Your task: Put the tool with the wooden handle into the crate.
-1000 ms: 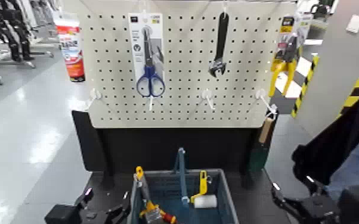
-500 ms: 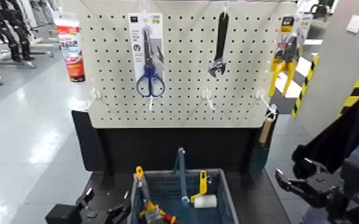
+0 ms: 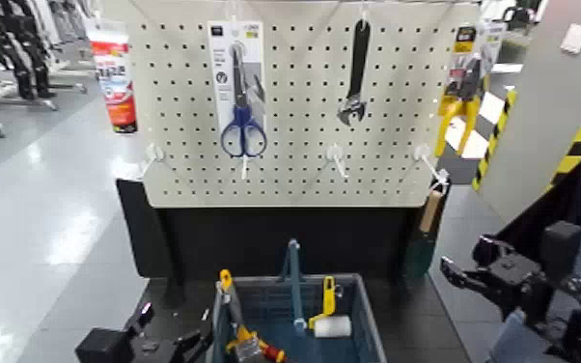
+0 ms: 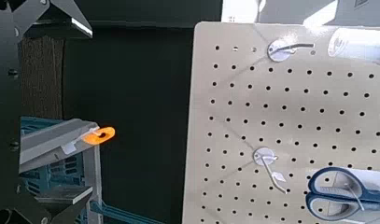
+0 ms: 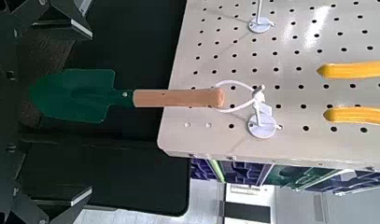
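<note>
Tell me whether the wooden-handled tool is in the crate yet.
Not yet. The tool hangs by its loop from a hook at the pegboard's lower right corner; the crate sits below, and the right gripper is beside it.

Bright, even indoor light; glare on the glossy floor [image 3: 34, 222]; head view soft, slightly blurred.

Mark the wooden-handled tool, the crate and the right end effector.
wooden-handled tool [image 5: 178, 97]: right wrist view, on the wooden handle.
crate [image 3: 292, 280]: head view, on the tall blue centre handle.
right end effector [image 3: 468, 276]: head view, between its open fingertips, low at the right.
</note>
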